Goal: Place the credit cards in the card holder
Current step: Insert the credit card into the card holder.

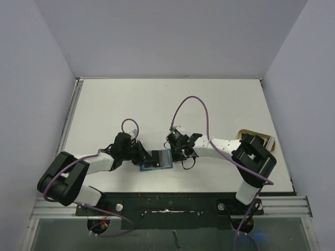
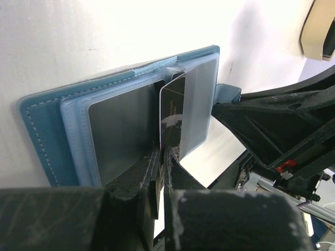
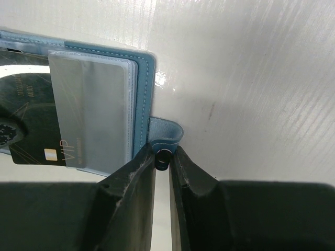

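Note:
The teal-blue card holder (image 1: 158, 160) lies open on the table between the two arms, its clear sleeves facing up (image 2: 120, 120). My left gripper (image 2: 163, 152) is shut on a dark credit card (image 2: 171, 112), which stands on edge with its far end under a clear sleeve. In the right wrist view the same dark card (image 3: 29, 125) shows lettering at the sleeve's edge and a chip outside the sleeve. My right gripper (image 3: 163, 155) is shut on the holder's snap tab (image 3: 166, 132) at its right edge. In the top view the left gripper (image 1: 143, 157) and right gripper (image 1: 176, 152) flank the holder.
A beige object (image 1: 261, 137) sits at the table's right edge, partly behind the right arm, and shows again in the left wrist view (image 2: 318, 29). White table surface (image 1: 157, 104) stretches beyond the holder to the grey walls.

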